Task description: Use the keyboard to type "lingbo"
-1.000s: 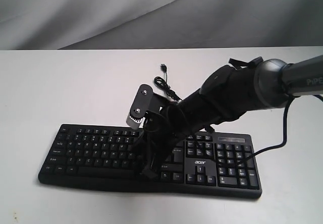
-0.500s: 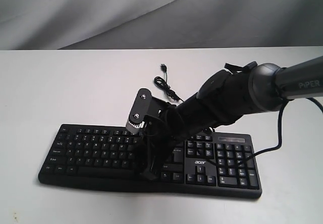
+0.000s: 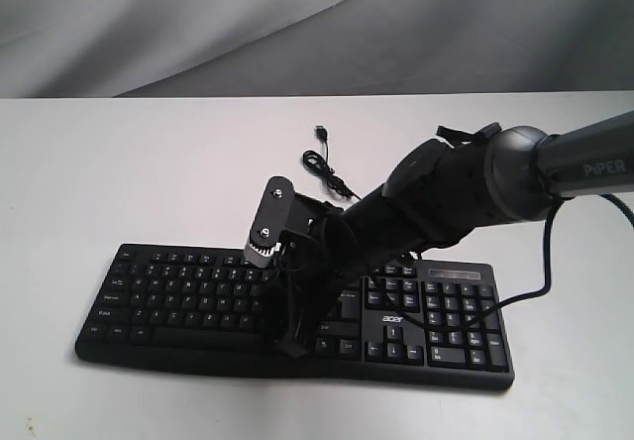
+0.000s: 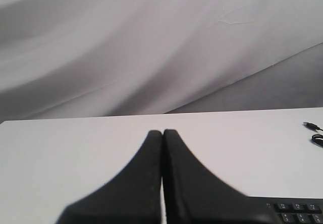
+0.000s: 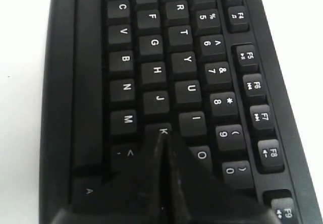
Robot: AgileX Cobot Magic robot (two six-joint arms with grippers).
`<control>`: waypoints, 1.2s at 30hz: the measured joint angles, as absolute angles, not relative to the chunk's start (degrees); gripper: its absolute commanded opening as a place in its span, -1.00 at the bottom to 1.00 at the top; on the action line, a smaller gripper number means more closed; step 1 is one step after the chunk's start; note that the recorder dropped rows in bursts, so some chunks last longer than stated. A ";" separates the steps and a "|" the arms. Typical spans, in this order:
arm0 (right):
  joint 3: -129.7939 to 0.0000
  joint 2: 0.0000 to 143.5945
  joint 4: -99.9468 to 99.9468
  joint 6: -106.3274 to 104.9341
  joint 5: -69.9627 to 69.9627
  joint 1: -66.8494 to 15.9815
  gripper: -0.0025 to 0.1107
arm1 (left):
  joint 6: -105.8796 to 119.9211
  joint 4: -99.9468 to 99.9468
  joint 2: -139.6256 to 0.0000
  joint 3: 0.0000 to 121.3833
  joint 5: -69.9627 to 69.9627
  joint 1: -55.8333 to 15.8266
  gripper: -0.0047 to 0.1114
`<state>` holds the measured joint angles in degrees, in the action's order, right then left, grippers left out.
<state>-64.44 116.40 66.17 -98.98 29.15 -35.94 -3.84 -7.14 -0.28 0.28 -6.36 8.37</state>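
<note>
The black keyboard lies across the front of the white table, with its number pad and "acer" logo on the right. My right gripper reaches over its middle from the right and points down at the keys. In the right wrist view the right gripper is shut and empty. Its joined tips sit at the K key, between M and O. Whether they press a key I cannot tell. My left gripper is shut and empty above bare table, with a corner of the keyboard beside it.
The thin USB cable coils behind the keyboard and ends in a plug on the table. A black arm cable hangs over the number pad. Grey cloth backs the table.
The right arm has hardly moved over the keyboard, staying shut.
</note>
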 measured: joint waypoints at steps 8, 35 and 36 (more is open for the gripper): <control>-64.44 116.40 66.04 -98.98 29.15 -35.94 -0.96 | -3.84 -7.14 -0.28 0.28 -6.36 8.37 -0.91; -70.29 119.34 64.82 -97.10 27.96 -37.57 -0.96 | -3.84 -7.14 -0.28 0.28 -6.36 8.37 -0.91; -70.39 119.34 64.82 -97.10 27.82 -37.57 -0.96 | -3.84 -7.14 -0.28 0.28 -6.36 8.37 -0.91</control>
